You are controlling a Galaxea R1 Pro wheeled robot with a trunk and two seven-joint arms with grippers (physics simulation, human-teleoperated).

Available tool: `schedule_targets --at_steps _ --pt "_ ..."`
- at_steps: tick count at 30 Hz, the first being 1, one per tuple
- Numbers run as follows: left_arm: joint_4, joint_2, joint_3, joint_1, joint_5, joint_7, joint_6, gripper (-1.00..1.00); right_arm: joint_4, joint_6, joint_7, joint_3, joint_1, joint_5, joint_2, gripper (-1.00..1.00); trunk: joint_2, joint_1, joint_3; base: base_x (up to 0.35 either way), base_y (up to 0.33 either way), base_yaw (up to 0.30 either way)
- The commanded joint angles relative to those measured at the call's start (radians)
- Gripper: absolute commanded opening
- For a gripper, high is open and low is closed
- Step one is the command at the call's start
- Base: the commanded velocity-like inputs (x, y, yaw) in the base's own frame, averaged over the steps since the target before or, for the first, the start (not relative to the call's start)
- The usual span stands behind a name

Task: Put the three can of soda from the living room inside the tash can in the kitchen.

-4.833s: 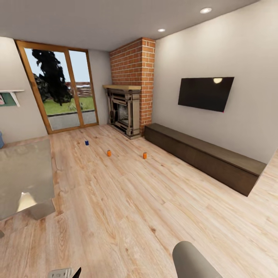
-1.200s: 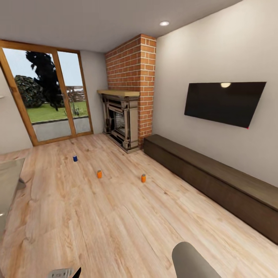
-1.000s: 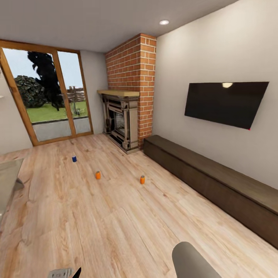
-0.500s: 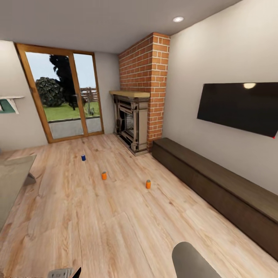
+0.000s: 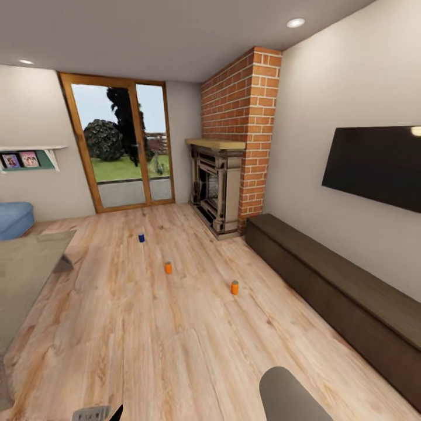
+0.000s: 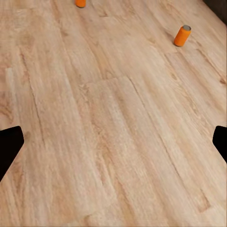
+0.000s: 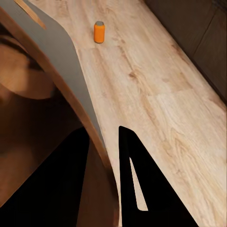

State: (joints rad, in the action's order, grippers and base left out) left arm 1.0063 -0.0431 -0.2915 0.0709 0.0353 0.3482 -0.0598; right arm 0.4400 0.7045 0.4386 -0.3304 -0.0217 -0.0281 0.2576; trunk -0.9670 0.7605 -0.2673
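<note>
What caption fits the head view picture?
Three soda cans, blue and two orange, stand on the living-room floor.

Robot body: grey and black parts

A pale grey ribbed block (image 5: 90, 414); the left end effector (image 6: 113, 142) has flat black fingertips (image 6: 9, 146).
</note>
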Motion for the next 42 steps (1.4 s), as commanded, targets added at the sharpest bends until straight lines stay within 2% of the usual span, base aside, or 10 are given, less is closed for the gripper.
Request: schedule_targets --at_steps 1,27,42 --pt "0.000 0.000 0.000 0.000 0.000 0.000 0.000 1.00 0.002 0.001 0.004 -0.003 0.001 0.005 -0.002 -1.00 0.000 0.000 0.001 0.202 -0.269 0.240" --pt "0.000 0.000 0.000 0.000 0.000 0.000 0.000 1.00 0.002 0.001 0.003 -0.002 0.001 0.004 -0.006 -1.00 0.000 0.000 0.003 0.202 -0.269 0.157" --pt "0.000 0.000 0.000 0.000 0.000 0.000 0.000 1.00 0.002 0.001 0.003 -0.002 0.001 0.005 -0.005 -1.00 0.000 0.000 0.003 0.202 -0.269 0.038"
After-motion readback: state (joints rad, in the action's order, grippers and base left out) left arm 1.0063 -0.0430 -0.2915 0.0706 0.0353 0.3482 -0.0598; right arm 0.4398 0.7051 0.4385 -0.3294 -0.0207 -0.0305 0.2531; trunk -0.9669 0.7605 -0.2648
